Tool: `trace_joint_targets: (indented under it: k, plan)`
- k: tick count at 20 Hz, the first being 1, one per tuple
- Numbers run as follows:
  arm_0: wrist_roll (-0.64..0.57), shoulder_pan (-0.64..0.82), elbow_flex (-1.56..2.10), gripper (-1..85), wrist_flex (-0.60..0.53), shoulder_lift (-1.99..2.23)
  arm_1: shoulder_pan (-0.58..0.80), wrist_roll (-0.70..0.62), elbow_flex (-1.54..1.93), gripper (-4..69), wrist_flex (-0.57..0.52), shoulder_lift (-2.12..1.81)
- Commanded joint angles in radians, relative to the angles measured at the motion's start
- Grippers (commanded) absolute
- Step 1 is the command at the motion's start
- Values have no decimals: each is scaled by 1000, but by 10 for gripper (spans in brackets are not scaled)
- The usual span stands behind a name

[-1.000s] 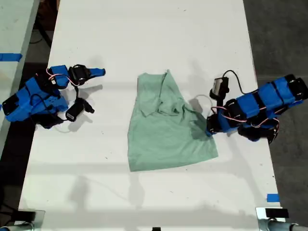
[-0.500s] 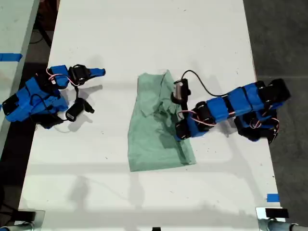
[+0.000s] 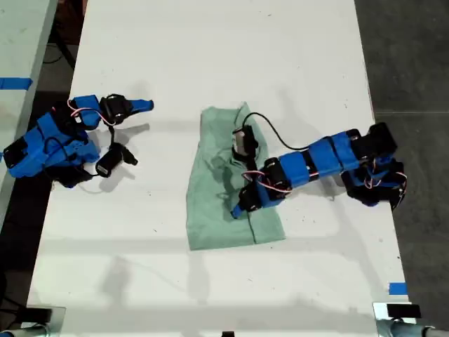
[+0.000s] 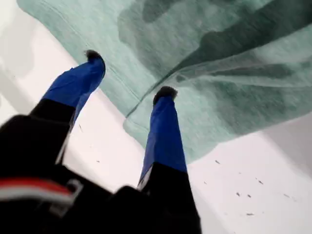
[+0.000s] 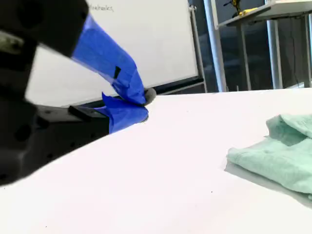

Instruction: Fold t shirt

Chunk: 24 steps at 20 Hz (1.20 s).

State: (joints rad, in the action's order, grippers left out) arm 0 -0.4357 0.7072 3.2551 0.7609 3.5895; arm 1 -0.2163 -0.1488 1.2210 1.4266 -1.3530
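Observation:
The pale mint-green t shirt [image 3: 214,182] lies wrinkled in the middle of the white table [image 3: 210,56]. Its side toward the exterior view's right is folded over onto the body, leaving a narrow shape. My first gripper [image 3: 238,209] reaches in from the exterior view's right and sits over the lower part of the shirt. In the first wrist view my first gripper [image 4: 129,73] has its blue fingers spread, with a folded edge of the t shirt [image 4: 219,58] lying under them. My second gripper [image 5: 141,105] is shut on nothing, resting at the exterior view's left [image 3: 140,106], away from the t shirt [image 5: 278,151].
A black cable [image 3: 270,133] loops from the first arm over the shirt's upper part. Blue tape marks [image 3: 397,288] sit near the table's edge at the exterior view's lower right. A second table [image 3: 21,42] stands at the exterior view's left.
My first arm has swept across toward the exterior view's left, carrying the shirt's right edge over onto the body. The shirt is now narrower. The second arm has not moved.

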Motion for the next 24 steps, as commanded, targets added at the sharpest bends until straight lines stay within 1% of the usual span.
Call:
trace_joint_targets:
  k: [1,3,4,5,7,9,10,11,12,13,14,15,16,17,19,24]
  plan:
    - [20,-5,41,-2,3,8,25,-18,-17,194,94,-192]
    - [21,-5,41,-2,3,8,81,-18,150,122,130,-379]
    - [21,-5,41,-2,3,8,121,-34,276,86,121,-506]
    - [21,-5,41,-2,3,8,163,-49,419,34,101,-652]
    - [21,-5,41,-2,3,8,249,-91,735,20,35,-982]
    - [18,-2,41,-2,3,8,344,-179,1071,20,-29,-1279]
    - [18,-2,41,-2,3,8,357,-235,1264,20,-127,-1382]
    - [18,-2,41,-2,3,8,345,-265,1463,20,-279,-1453]
    - [18,2,41,-2,2,8,331,-250,1646,20,-431,-1503]
    - [20,3,41,-2,3,8,327,-229,1713,20,-428,-1568]
    - [21,2,41,-2,2,8,334,-238,1724,20,-348,-1697]
    - [23,2,41,-2,5,8,374,-241,1799,20,-296,-1867]
    - [23,0,41,-2,5,8,405,-244,1839,20,-140,-2089]
    - [25,0,41,-2,6,8,428,-236,1861,20,-41,-2163]
    - [25,-2,41,-2,5,8,419,-227,1858,20,-60,-2157]
    - [44,2,41,-2,12,8,449,-204,1862,20,-44,-2157]
